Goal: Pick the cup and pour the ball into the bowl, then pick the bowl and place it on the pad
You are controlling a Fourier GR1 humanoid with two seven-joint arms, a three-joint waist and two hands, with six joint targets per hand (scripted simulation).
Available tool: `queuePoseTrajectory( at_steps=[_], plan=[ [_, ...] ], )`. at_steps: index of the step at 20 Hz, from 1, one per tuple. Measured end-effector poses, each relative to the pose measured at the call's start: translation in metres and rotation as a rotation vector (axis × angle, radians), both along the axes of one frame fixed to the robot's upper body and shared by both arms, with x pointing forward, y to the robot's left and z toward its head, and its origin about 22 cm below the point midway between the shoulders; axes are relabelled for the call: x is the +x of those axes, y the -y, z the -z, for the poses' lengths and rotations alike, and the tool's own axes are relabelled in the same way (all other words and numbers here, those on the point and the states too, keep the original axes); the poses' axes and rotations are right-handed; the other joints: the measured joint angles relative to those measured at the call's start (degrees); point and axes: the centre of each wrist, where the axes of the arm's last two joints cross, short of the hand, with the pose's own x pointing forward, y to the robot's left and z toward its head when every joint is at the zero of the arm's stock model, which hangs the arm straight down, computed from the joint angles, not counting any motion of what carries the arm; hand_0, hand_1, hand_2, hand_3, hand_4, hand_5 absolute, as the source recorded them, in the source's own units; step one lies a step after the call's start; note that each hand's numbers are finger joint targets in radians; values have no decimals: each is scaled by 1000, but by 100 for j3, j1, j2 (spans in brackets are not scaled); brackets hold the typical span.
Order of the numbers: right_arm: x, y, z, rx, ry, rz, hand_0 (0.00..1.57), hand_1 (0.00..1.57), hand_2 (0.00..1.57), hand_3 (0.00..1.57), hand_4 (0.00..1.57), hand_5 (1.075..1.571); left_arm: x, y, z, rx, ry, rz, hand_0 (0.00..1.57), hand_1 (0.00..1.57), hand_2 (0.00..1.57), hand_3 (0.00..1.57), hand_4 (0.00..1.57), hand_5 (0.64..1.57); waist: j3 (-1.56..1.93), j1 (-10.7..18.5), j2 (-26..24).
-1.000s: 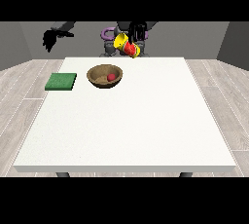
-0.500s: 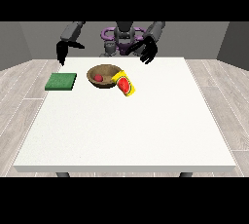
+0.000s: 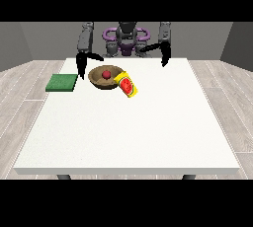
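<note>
Table [image 3: 128, 132]: large, white, carrying every item listed below, all of them in its far half.
Robot [image 3: 126, 36]: stands behind the far edge, both arms bent down towards the tabletop.
Pad [image 3: 62, 82]: green, flat, at the table's left edge, well apart from the bowl.
Bowl [image 3: 105, 78]: brown, upright, on the table between the pad and the cup; not on the pad.
Cup [image 3: 126, 85]: yellow with a red patch, lying on its side, touching or just beside the bowl's right rim; which of the two cannot be told.
Hand at the view's left [image 3: 81, 64]: hangs just left of the bowl, fingers pointing down and fairly straight, holding nothing.
Hand at the view's right [image 3: 165, 57]: hangs near the far edge, well apart from the cup, fingers spread, one pointing down, another out towards the view's left, holding nothing.
Ball [image 3: 105, 74]: red, resting inside the bowl.
</note>
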Motion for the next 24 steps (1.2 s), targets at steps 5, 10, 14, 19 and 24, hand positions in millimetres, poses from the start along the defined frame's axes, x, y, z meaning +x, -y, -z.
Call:
queuePoseTrajectory(
  at_steps=[5, 10, 14, 19, 24],
  plan=[
    [10, -4, 10, 7, -10, 24, 0, 0, 0, 0, 244, 1566, -6, -24, 1, -25, 18, 21, 0, 0, 0, 0, 0, 1564, 11, 50, 60],
    [13, -4, 26, 11, -25, 36, 0, 0, 0, 0, 160, 1563, -12, -36, -4, -27, 42, 28, 0, 0, 0, 0, 0, 1565, 15, 80, 101],
    [19, -4, 29, 12, -28, 36, 0, 0, 0, 0, 142, 1564, -11, -46, -13, -25, 55, 33, 0, 0, 0, 0, 0, 1566, 17, 91, 193],
    [20, -17, 39, 31, -44, 42, 0, 0, 0, 0, 464, 1547, -13, -61, -19, -22, 67, 37, 0, 0, 0, 0, 0, 1566, 10, 131, 214],
    [11, 6, 44, -78, -63, 178, 1571, 1571, 1571, 1506, 893, 1526, -10, -48, -37, -28, 119, 66, 0, 0, 0, 0, 519, 1557, -145, 323, 333]
  ],
)
